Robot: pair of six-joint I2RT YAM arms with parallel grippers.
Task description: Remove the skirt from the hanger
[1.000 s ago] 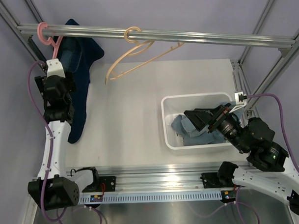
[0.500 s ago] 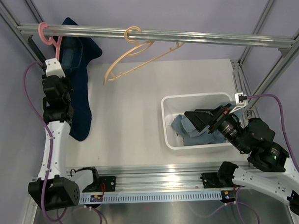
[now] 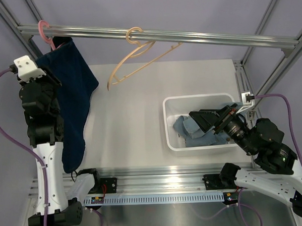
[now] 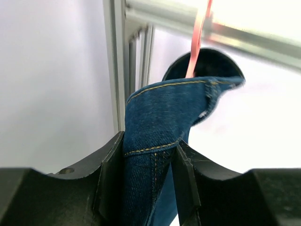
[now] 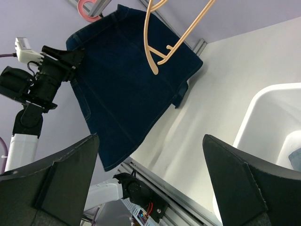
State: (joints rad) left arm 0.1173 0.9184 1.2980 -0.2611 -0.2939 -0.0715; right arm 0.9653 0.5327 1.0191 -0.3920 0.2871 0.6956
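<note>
A dark blue denim skirt (image 3: pixel 73 96) hangs from a pink hanger (image 3: pixel 45 31) hooked at the left end of the rail. My left gripper (image 3: pixel 51 79) is shut on its waistband, and the cloth is drawn out leftward from the hanger. The left wrist view shows the stitched skirt (image 4: pixel 160 117) edge pinched in my left gripper (image 4: pixel 148 160), with the pink hanger (image 4: pixel 197 42) running into the waist above. My right gripper (image 3: pixel 197 116) is open over the bin, holding nothing. In its wrist view the skirt (image 5: pixel 127 89) shows beyond the wide-apart right gripper (image 5: pixel 150 141).
A bare beige hanger (image 3: pixel 139 51) hangs tilted from the middle of the rail (image 3: pixel 198 38). A white bin (image 3: pixel 167 123) at the right holds light blue clothes (image 3: pixel 191 132). Frame posts stand at the back corners and the left side.
My left gripper closed on the skirt's waistband, then the arm swung left and up. The skirt, bunched before, now spreads out wide from the hanger. The right arm barely moved.
</note>
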